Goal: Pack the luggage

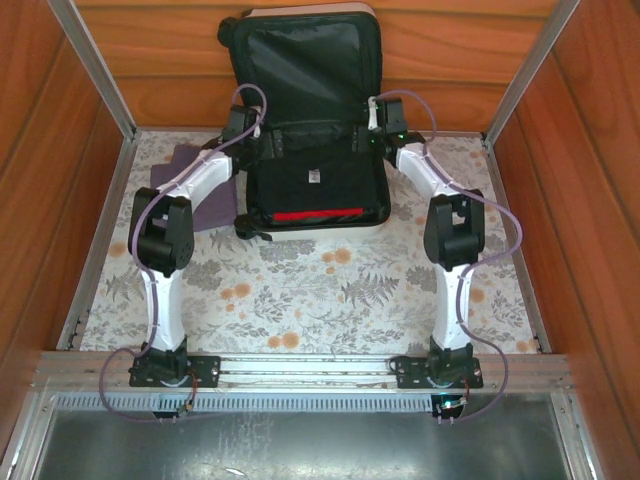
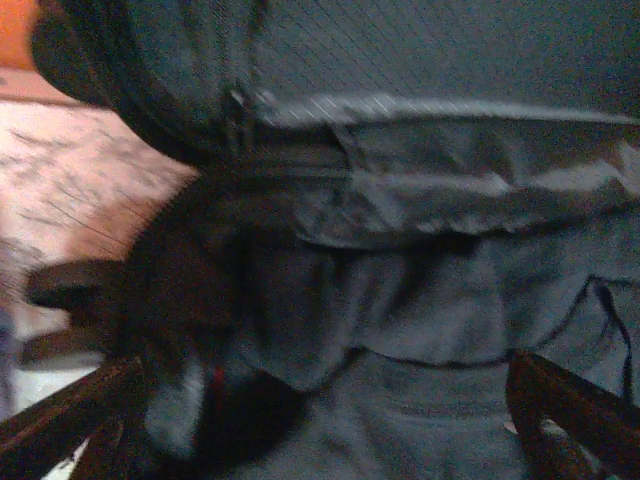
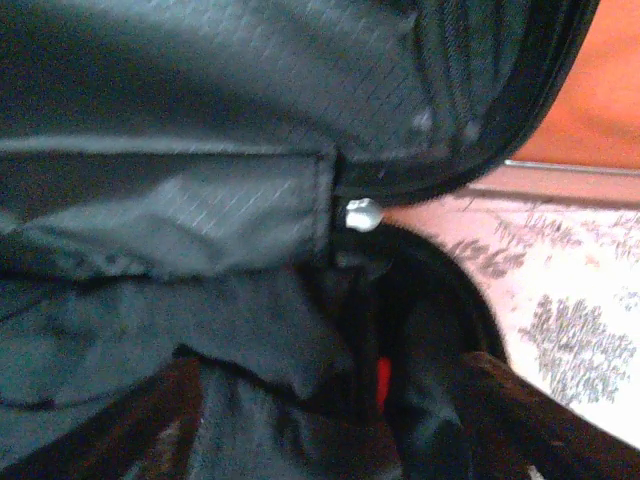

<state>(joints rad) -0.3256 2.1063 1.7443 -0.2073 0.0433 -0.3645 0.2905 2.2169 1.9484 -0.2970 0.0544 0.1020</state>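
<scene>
Top external view: luggage [image 1: 300, 60] open at far middle of counter [image 1: 330, 300], lid upright against wooden wall, left jaws and right jaws spread wide over black lining near hinge.

Top cam overhead fr. behind; both wrist cams close on luggage [image 1: 315, 190] interior.

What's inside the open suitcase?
The luggage lies open. Its lower half holds dark fabric with a small white tag and a red strip near the front edge. Anything beneath that fabric is covered, so I cannot tell.
</scene>
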